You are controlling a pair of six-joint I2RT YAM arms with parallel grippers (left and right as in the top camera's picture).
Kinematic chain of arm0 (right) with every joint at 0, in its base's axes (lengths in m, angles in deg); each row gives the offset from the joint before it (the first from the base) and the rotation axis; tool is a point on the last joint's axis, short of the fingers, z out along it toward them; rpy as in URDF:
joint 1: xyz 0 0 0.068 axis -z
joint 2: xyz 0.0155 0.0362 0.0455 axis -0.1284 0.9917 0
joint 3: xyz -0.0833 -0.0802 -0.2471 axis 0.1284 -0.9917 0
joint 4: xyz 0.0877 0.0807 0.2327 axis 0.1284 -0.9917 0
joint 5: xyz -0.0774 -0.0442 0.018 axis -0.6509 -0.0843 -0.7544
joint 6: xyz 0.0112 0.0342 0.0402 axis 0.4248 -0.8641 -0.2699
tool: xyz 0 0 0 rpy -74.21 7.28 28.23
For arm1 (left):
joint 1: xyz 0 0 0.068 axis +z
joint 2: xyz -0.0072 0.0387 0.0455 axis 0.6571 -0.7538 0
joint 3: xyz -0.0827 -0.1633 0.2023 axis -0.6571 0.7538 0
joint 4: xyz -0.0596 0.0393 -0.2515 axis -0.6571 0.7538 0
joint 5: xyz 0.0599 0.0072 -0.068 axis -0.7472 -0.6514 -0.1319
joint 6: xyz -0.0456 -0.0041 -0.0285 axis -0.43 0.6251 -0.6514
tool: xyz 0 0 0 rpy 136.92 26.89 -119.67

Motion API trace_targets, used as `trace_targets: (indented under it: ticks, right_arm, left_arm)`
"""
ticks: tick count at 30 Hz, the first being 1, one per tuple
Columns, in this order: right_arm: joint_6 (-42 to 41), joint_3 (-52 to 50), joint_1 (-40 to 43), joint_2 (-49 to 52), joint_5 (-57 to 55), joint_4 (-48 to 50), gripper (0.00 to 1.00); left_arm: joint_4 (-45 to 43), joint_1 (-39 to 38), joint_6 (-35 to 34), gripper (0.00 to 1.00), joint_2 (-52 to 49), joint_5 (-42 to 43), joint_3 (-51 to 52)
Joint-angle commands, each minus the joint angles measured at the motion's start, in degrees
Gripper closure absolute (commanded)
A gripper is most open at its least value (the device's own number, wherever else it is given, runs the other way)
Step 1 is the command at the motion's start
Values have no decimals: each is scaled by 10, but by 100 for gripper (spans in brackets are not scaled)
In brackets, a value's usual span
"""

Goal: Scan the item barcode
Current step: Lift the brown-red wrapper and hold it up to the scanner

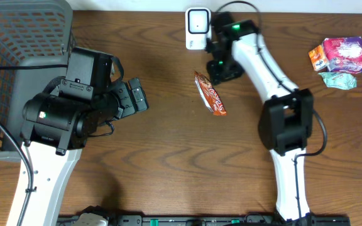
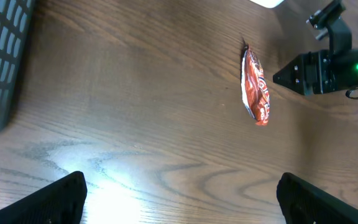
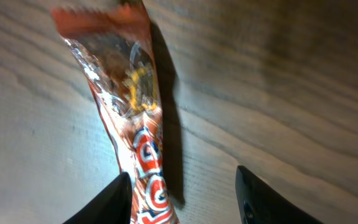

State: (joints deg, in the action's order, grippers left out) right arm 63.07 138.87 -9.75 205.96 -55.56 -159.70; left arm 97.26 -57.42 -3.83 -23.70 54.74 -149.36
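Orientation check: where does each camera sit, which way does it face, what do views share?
Overhead: above the table, looking straight down; left arm, right arm, scanner, basket, snack packet.
Left wrist: on the left gripper, looking across at the packet and right gripper; own fingertips at bottom corners.
Right wrist: close over the packet, facing down; own fingertips at bottom edge.
Shared: packet in all three.

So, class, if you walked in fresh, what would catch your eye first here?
The shiny orange-red snack wrapper lies alone in the middle of the dark wooden table, with the right gripper open close by it. A small white scanner stands at the far edge, and a big grey basket fills the left corner.
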Motion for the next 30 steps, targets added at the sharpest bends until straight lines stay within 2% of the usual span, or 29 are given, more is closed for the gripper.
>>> trace_targets:
  ticks: [1,5,11,12,14,16,23,30]
  right_arm:
    - [47,-39,2,-12,106,19,52]
    - [47,-74,0,-12,129,57,53]
    - [24,-114,-18,-12,106,111,51]
    - [21,-125,-21,-12,105,123,54]
    - [19,-140,-27,-12,105,137,73]
    - [18,-148,-31,-12,105,143,99]
    - [-85,-113,-47,-12,14,164,99]
    - [-142,61,-60,-12,-137,163,99]
  left_arm:
    - [0,0,-1,2,3,-3,-4]
    - [0,0,-1,2,3,-3,-4]
    - [0,0,-1,2,3,-3,-4]
    - [0,0,-1,2,3,-3,-4]
    - [0,0,-1,2,3,-3,-4]
    - [0,0,-1,2,3,-3,-4]
    - [0,0,-1,2,3,-3,-4]
    - [0,0,-1,2,3,-3,-4]
